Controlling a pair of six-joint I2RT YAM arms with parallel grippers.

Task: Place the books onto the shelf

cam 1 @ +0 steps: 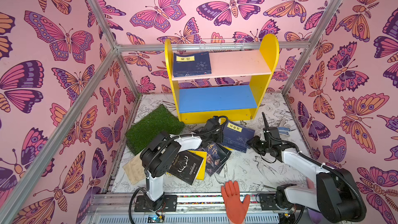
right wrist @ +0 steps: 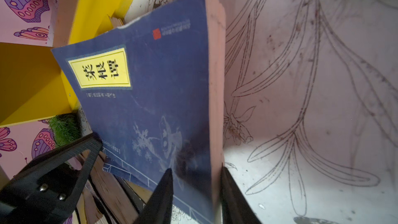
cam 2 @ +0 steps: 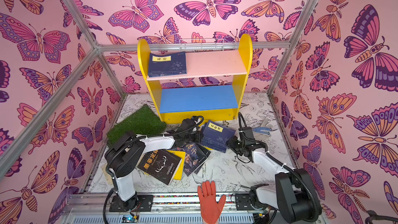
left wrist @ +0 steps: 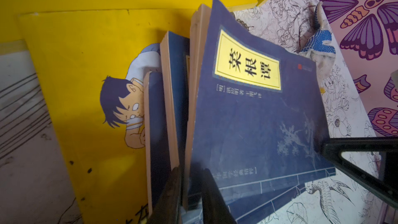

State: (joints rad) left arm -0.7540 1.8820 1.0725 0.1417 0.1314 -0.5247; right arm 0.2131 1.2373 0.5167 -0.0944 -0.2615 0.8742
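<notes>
Both tools meet at one bk in both top views: left tool (cam 1: 217,135) comes at the titled navy book (cam 1: 237,136) from its left side, right tool (cam 1: 251,142) from its right. That bk tops a pile on the table (cam 1: 247,169), just in front of the shelf (cam 1: 268,46). Nearer the arm bases lie the antler book (cam 1: 186,165), the portrait book (cam 1: 215,158) & a yellow book (cam 1: 202,164) partly under them. A stack of navy books, top one w/ yellow label, lies flat at the left end of the pink board (cam 1: 239,61). Grass mat (cam 1: 153,126) sits left of the shelf foot, dotted glove (cam 1: 283,129) right of the pile, orange glove (cam 1: 234,199) at the front edge.

Left wrist: left tool (left wrist: 191,170) is narrow, fingers either side of the titled navy book's page edge; can't tell if it's clamped. More navy books (left wrist: 175,82) lean beside it, over a cartoon-boy cover (left wrist: 86,104). Right tool's finger (left wrist: 355,156) touches the bk's other corner.

Right wrist: right tool (right wrist: 197,168) pinches the titled navy book (right wrist: 161,82) across its thickness, one finger on the cover, one behind the pages. Bk is tilted. Left tool's finger (right wrist: 86,154) touches the opposite corner.
</notes>
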